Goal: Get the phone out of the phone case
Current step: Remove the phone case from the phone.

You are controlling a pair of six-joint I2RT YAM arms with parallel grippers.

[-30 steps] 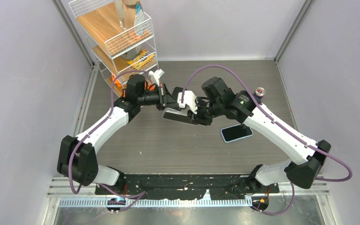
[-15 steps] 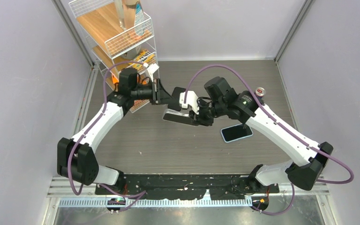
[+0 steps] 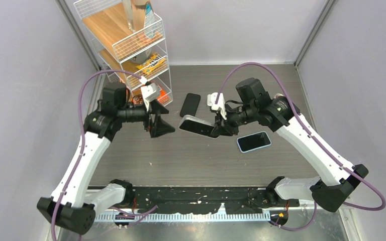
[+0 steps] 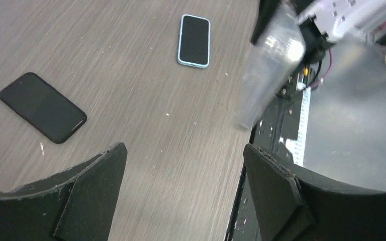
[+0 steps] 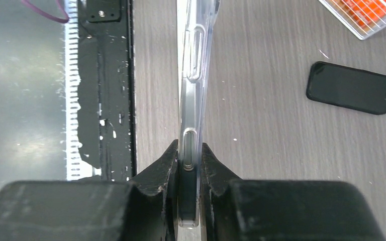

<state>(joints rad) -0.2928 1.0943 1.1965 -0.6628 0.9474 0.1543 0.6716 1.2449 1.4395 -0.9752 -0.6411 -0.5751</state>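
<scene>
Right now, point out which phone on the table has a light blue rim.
The blue-rimmed phone beside the right arm, nearer the bases. The black phone, by the wire rack, has no coloured edge.

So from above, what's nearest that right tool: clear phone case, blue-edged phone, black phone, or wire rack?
1. The clear plastic phone case, clamped in the right tool.
2. The light-blue-edged phone, just to its right.
3. The black phone, farther back-left.
4. The white wire shelf rack, far-left corner.
</scene>
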